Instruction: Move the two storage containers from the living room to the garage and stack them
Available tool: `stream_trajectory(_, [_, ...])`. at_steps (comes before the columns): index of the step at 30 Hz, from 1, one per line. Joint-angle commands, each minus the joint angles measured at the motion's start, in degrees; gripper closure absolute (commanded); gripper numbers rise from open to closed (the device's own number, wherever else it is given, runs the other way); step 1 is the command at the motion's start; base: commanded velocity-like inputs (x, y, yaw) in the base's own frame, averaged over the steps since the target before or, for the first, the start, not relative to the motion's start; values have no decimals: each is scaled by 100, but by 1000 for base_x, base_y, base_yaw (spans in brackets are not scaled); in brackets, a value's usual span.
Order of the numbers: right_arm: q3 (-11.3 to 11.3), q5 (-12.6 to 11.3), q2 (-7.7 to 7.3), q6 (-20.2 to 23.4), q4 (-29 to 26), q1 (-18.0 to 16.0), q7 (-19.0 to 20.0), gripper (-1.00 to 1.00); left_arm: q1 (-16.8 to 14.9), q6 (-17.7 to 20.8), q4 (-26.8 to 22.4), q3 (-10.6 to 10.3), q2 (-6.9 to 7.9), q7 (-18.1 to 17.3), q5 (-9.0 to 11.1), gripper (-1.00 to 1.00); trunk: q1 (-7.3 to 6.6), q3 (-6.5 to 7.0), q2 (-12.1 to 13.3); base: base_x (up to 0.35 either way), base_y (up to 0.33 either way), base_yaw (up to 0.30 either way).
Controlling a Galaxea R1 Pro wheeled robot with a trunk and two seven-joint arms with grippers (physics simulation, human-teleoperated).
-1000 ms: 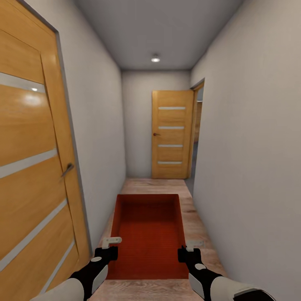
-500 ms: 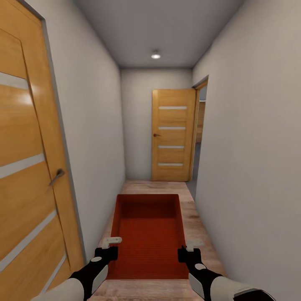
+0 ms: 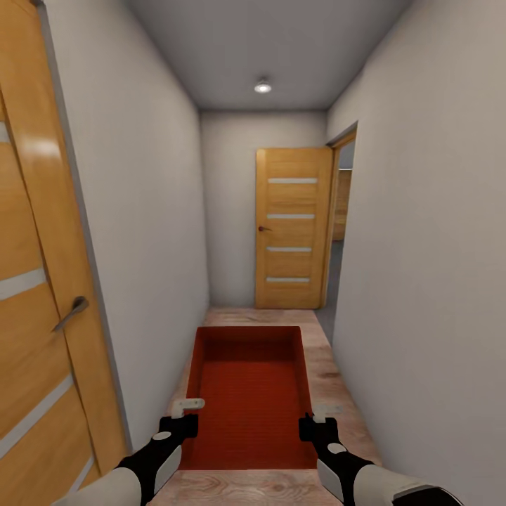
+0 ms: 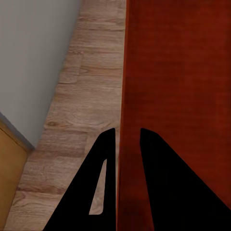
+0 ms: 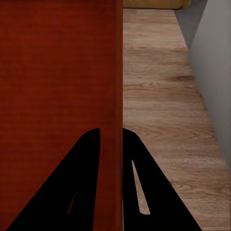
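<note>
I carry one red-orange open-top storage container [image 3: 249, 393] in front of me, held off the wood-plank hallway floor. My left gripper [image 3: 184, 416] is shut on its left wall [image 4: 126, 96], one finger inside and one outside. On the opposite side my right gripper [image 3: 316, 420] is shut on the right wall [image 5: 118, 86] in the same way. The bin is empty inside. The second container, the living room and the garage are out of view.
I am in a narrow white-walled corridor. A wooden door [image 3: 35, 295] with a lever handle stands close on the left. Another wooden door [image 3: 292, 228] stands at the far end, beside an open doorway [image 3: 341, 218] on the right showing grey floor. A ceiling light [image 3: 263, 87] glows above.
The whole view has advanced down the corridor: the left door has slid further left and the far door looks nearer. Both grippers keep the same hold on the container.
</note>
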Motion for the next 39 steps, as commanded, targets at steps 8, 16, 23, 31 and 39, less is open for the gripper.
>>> stream_trajectory(8, [-168, -39, -18, -52, -7, -10, 1, 100, -7, -14, 17, 248, 542, 66, 249, 100, 4, -8, -5, 323, 0, 0])
stream_trajectory(16, [-168, -39, -20, -52, -6, -10, 1, 100, -7, -14, 17, 248, 541, 66, 249, 100, 4, -8, -5, 323, 0, 0])
stream_trajectory(23, [-168, -39, -21, -52, -3, -10, 1, 100, -7, -14, 17, 248, 540, 66, 249, 100, 4, -8, -5, 323, 0, 0])
stream_trajectory(31, [-168, -39, -23, -52, -5, -10, 1, 100, -7, -14, 17, 248, 540, 66, 249, 100, 4, -8, -5, 323, 0, 0])
stream_trajectory(39, [-168, -39, -24, -43, -5, -10, 1, 100, -7, -14, 15, 248, 540, 66, 253, 100, 4, -8, -5, 323, 0, 0])
